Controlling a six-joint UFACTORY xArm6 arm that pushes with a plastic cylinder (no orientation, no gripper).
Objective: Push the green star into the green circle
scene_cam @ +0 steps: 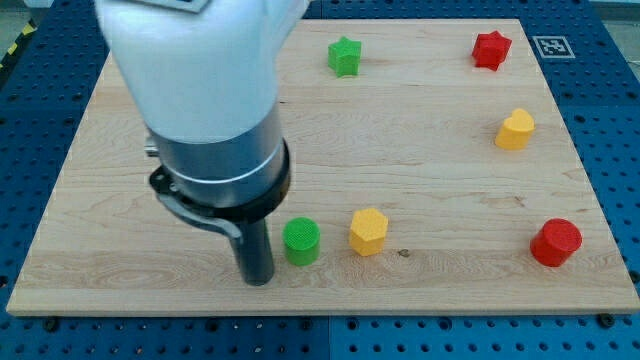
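Note:
The green star (344,56) sits near the view's top, a little right of centre. The green circle (301,241), a short cylinder, stands near the view's bottom centre. My tip (259,279) rests on the board just left of the green circle, close to it; contact cannot be told. The tip is far below and left of the green star. The arm's large white and grey body covers the upper left of the board.
A yellow hexagon (368,231) stands just right of the green circle. A red star (491,49) is at the top right, a yellow block (516,130) at the right, a red cylinder (556,242) at the bottom right. The wooden board (440,180) lies on a blue pegboard.

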